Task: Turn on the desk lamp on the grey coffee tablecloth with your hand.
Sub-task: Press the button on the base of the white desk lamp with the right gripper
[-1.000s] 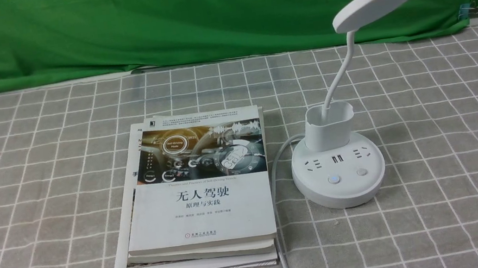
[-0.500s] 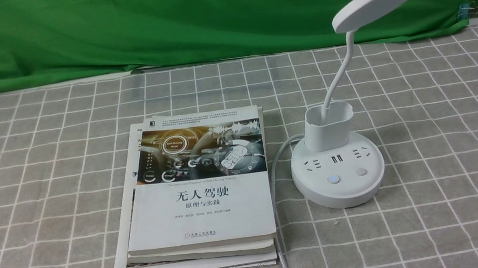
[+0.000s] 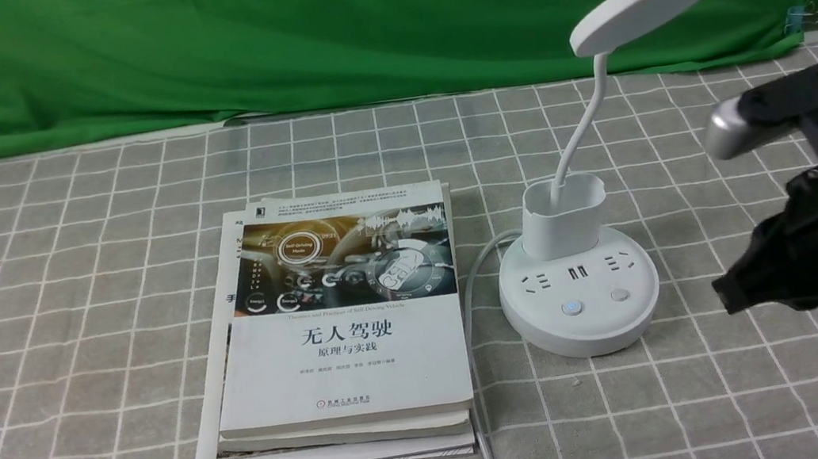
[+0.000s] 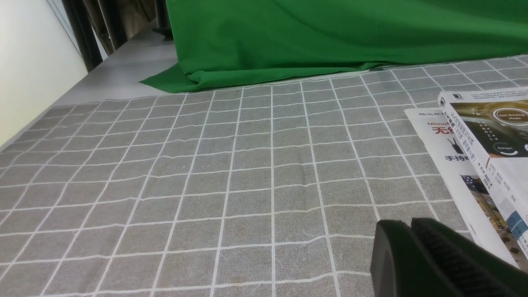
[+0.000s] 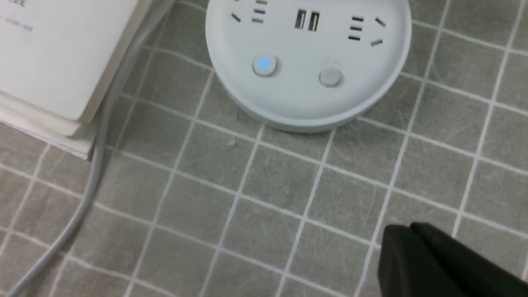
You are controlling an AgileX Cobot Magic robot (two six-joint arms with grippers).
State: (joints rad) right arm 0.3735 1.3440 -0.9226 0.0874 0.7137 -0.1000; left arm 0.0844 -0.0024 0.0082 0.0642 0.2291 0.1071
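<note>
Right claw (image 3: 724, 295), tips closed & empty, hung near the desk lamp (image 3: 567, 227), whose light stiff base (image 3: 584, 325) prob needed a gentle btn (image 3: 618, 294) press.

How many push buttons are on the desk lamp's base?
2, both on the front of the desk lamp base: the blue-lit button toward the books, the plain grey button toward the right hand. Any behind the cup holder would be hidden.
</note>
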